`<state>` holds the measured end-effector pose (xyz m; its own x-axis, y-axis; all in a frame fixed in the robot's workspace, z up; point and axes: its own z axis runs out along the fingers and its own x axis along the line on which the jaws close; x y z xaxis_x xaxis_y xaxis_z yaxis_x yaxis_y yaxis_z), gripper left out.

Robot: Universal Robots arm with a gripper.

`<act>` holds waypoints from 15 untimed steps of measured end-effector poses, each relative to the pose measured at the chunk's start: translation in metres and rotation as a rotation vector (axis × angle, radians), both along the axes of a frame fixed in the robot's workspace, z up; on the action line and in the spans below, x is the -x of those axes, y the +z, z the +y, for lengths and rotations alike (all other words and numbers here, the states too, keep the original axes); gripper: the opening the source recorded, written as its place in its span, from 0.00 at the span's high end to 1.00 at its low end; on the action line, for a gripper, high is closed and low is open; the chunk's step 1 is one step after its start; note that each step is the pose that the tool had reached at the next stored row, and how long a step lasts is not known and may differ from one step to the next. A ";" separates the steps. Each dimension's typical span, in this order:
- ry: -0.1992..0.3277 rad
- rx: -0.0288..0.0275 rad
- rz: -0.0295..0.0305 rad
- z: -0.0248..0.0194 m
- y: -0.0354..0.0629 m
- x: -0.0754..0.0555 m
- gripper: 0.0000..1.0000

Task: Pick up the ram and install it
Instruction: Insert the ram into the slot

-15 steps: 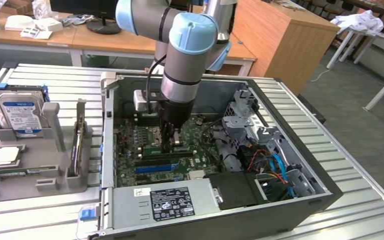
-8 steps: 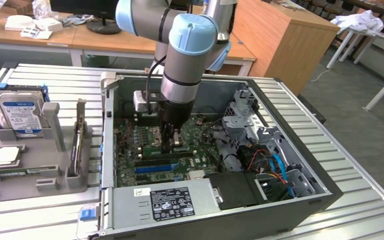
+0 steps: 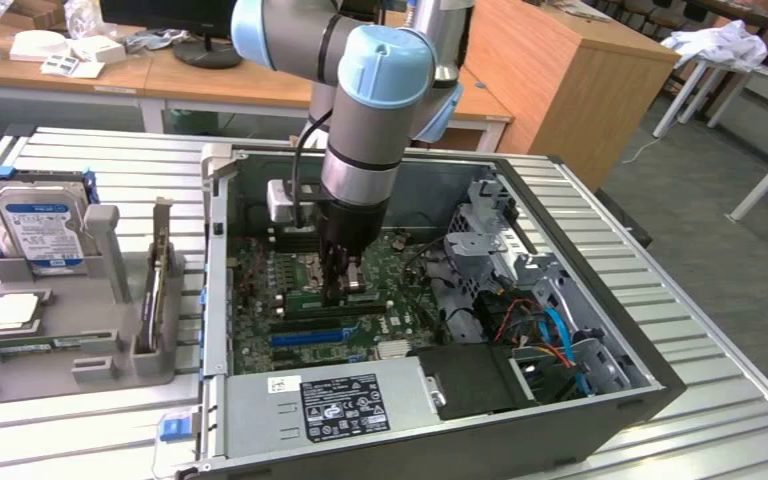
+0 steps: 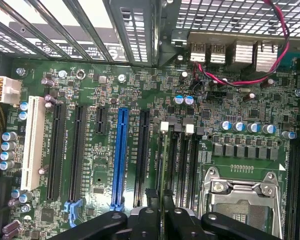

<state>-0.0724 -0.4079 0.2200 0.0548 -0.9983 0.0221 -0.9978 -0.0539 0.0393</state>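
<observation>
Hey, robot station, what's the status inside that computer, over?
Gripper shut on the ram, held edge-on. Ram lined up over the memory slots on the motherboard. Pink cable lies apart from the slots.

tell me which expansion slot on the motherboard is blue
The long slot between black slots; it alone is blue, the rest being black apart from one white slot.

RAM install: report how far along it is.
Done: the ram is picked up and sits inside the open case. In hand: the gripper is shut on it edge-on, low over the memory slots beside the CPU socket. Left: letting go. Whether the stick is fully seated in its slot cannot be told.
</observation>
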 end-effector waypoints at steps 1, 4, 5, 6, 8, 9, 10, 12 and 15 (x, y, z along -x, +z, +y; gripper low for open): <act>0.000 0.0000 0.0000 0.0000 0.0000 0.000 0.87; 0.000 0.0003 0.0001 0.0000 0.0000 0.000 0.87; 0.000 0.0004 0.0002 0.0000 0.0000 0.000 0.87; 0.000 0.0004 0.0002 0.0000 0.0000 0.000 0.87; 0.000 0.0004 0.0003 0.0000 0.0000 0.000 0.87; 0.000 0.0003 0.0003 0.0000 0.0000 0.000 0.87; 0.000 0.0004 0.0003 0.0000 0.0000 0.000 0.87; 0.000 0.0003 0.0003 0.0000 0.0000 0.000 0.87; 0.001 0.0003 0.0135 0.0001 0.0001 0.000 0.87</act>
<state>-0.0721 -0.4078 0.2201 0.0557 -0.9982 0.0217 -0.9971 -0.0545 0.0527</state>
